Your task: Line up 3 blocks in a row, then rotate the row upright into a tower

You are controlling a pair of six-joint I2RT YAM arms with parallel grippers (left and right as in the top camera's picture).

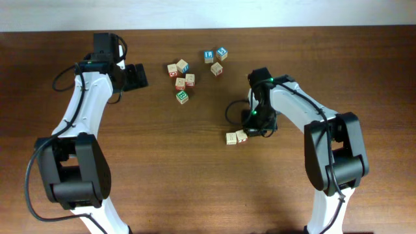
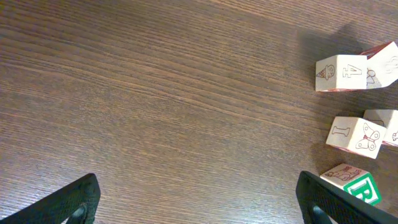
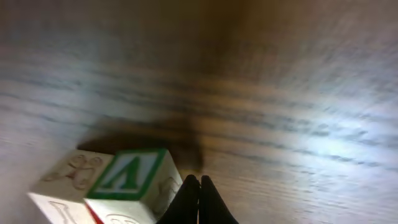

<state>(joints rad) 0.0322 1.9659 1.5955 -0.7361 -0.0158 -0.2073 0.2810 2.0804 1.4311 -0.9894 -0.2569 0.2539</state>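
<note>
The right tool point(image 3: 199, 198) is pinched together, just right of the green-faced block point(image 3: 127, 174). A pale block point(image 3: 65, 174) touches that block's left side. Both are blurry and cut off below. The left tool point(image 2: 199, 202) is wide apart, and only its tips show.

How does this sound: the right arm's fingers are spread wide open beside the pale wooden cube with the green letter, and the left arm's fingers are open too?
Not quite. The right arm's fingers are shut, tips together, beside the pale wooden cube with the green letter; the right wrist view shows it. The left arm's fingers are open.
</note>
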